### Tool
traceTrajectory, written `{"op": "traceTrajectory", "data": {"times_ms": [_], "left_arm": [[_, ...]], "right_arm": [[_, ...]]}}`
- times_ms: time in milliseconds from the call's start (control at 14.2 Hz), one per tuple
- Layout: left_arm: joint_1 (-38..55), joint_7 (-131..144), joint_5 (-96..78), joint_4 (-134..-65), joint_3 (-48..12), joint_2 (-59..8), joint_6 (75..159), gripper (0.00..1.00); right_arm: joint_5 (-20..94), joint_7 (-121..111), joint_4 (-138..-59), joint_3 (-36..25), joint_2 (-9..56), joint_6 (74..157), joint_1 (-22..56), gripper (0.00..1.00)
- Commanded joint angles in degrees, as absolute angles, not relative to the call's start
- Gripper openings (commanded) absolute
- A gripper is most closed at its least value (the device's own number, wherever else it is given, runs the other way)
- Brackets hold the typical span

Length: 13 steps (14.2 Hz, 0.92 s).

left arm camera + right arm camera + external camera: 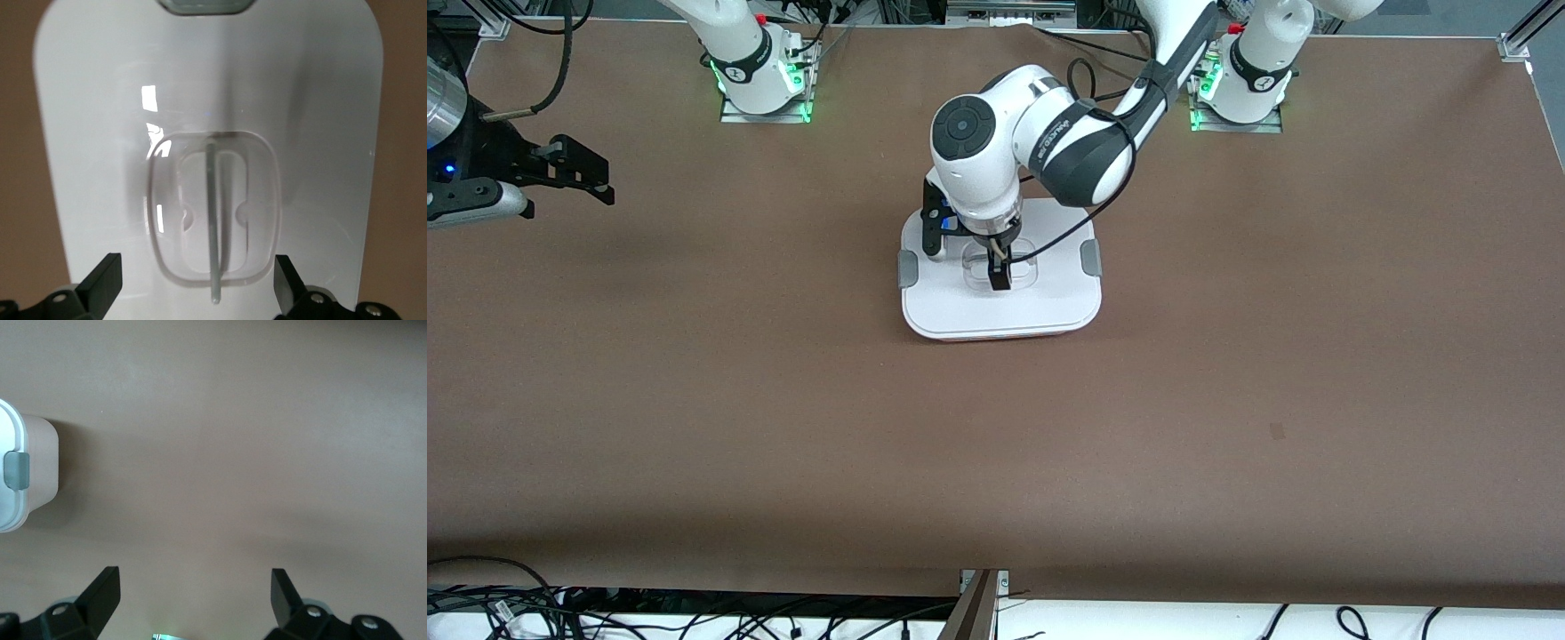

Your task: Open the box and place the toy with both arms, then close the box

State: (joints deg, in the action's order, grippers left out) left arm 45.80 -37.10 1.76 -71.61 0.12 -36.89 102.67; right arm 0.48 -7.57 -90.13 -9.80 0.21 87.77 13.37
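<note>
The box (1000, 307), a translucent pinkish tub under a white lid (1049, 298), stands on the brown desk (1227, 400) midway between the two arm bases. The lid is seated flat on the tub, with one grey clip (908, 268) at the side toward the right arm's end and another grey clip (1090, 257) toward the left arm's end.

The left hand (999, 272) is poised directly over the clear recessed handle (213, 223) at the lid's centre. In the left wrist view its two black fingers (100, 283) are spread wide, one on each side of the recess, with the thin handle bar between them and touching neither; the hand is released and holds nothing.

The right hand (583, 173) waits above bare desk toward the right arm's end, well apart from the box; its fingers (100, 597) are likewise spread and empty, and only a corner of the box with one clip shows in its wrist view.

The toy is not visible in any view. The lid hides the interior, so the contents of the box cannot be told.

Judgement: the step in hand concerns the lid, either the start of opening or the end of closing. If opening, the next move calls for lowering and closing squarely on the narrow bar, then lifting straight up.
</note>
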Motion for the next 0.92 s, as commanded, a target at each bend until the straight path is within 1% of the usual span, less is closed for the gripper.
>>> {"op": "traceTrajectory", "data": {"times_ms": [0, 141, 353, 494, 636, 848], "left_arm": [[43.2, -27.6, 0.1, -70.8, 0.7, -35.2, 101.2, 1.00], [39.6, -25.8, 0.1, -70.8, 0.6, -34.5, 101.2, 1.00], [31.0, -26.2, -0.3, -70.8, -0.3, -32.1, 101.0, 1.00], [27.4, -26.3, -0.5, -70.8, 0.5, -30.4, 99.7, 1.00], [20.3, -27.5, -2.7, -70.8, -0.2, -30.4, 98.5, 1.00], [13.6, -30.9, -4.4, -70.8, 0.5, -30.0, 97.7, 1.00]], "right_arm": [[0.3, -7.9, -88.9, -9.4, 0.6, 86.5, 12.8, 1.00], [0.4, -7.9, -88.9, -9.4, 0.6, 86.5, 12.7, 1.00], [0.4, -7.9, -88.9, -9.4, 0.6, 86.5, 12.7, 1.00], [0.4, -7.9, -88.9, -9.4, 0.6, 86.5, 12.7, 1.00], [0.3, -8.0, -88.9, -9.4, 0.6, 86.5, 12.7, 1.00], [0.4, -7.9, -89.0, -9.4, 0.6, 86.5, 12.7, 1.00]]}}
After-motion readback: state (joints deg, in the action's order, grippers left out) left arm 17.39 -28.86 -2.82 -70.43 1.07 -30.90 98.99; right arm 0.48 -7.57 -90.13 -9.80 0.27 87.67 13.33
